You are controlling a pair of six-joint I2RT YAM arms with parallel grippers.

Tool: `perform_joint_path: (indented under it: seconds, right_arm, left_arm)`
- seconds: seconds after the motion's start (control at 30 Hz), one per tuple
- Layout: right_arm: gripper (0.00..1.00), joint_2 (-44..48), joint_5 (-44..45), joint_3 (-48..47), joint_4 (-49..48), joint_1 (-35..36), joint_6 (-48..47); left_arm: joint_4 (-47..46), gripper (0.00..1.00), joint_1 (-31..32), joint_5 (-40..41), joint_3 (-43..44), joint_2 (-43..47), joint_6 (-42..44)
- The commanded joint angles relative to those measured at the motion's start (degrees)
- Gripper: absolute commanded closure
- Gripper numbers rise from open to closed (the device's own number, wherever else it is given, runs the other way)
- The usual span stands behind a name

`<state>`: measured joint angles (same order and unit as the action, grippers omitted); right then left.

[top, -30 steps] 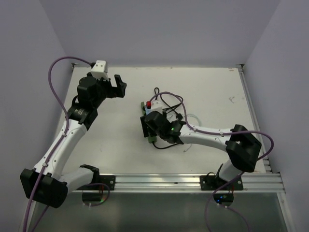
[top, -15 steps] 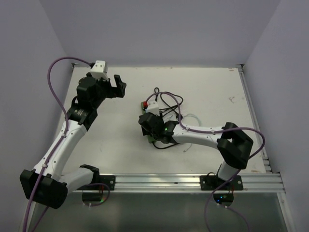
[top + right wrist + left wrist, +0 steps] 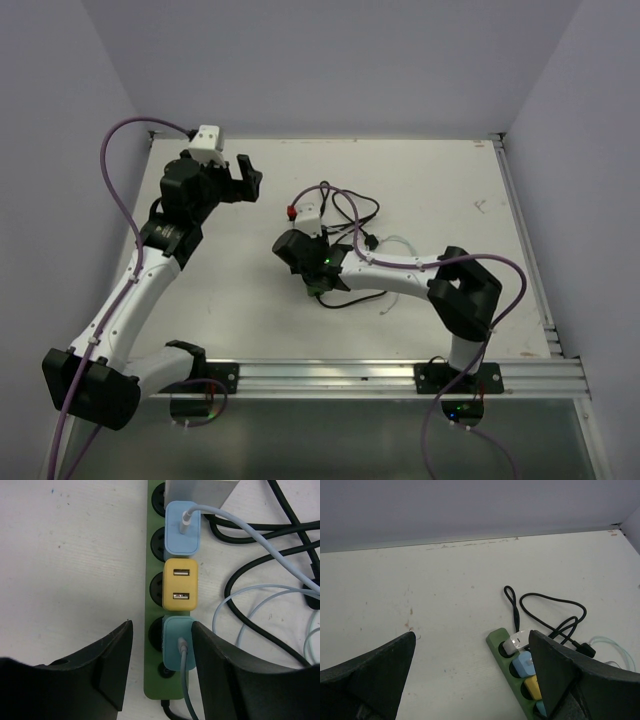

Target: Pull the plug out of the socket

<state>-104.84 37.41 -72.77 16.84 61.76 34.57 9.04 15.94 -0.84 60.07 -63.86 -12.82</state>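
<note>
The green socket strip [image 3: 156,605] lies on the white table, running away from the right wrist camera. It holds a white plug [image 3: 200,486], a light blue plug [image 3: 183,527], a yellow USB plug [image 3: 180,584] and a teal plug [image 3: 179,642] with a grey cable. My right gripper [image 3: 162,647] is open and straddles the strip's near end. Its right finger [image 3: 225,665] sits against the teal plug and its left finger [image 3: 100,665] stands apart from the strip. My left gripper [image 3: 240,178] is open and empty, raised at the back left. The strip [image 3: 502,650] also shows in its view.
Black cords [image 3: 270,565] and thin pale cables [image 3: 260,605] loop on the table right of the strip. In the top view the cords [image 3: 350,207] lie behind my right gripper [image 3: 300,252]. An aluminium rail [image 3: 330,375] runs along the near edge. Walls close in on the sides.
My right gripper has moved left and the arm's elbow has swung left with it. The strip has not visibly moved. The left arm has not moved.
</note>
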Motion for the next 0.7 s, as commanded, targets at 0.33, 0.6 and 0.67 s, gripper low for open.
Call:
perform_joint_path:
  seconds: [0.33,0.6,0.67]
  right_arm:
    - [0.41,5.8,5.4,3.6,0.0,-0.1,1.4]
    - [0.46,0.5,2.5,2.6,-1.0,-0.2,2.5]
    - [0.48,-0.1,1.4,2.6,-1.5,-1.0,3.1]
  left_arm:
    - [-2.9,0.0,0.4,-1.4,-0.6,0.0,0.4]
    - [-2.9,0.0,0.6,-1.4,-0.7,0.0,0.4]
    - [-3.0,0.0,0.7,-1.4,-0.7,0.1,0.5]
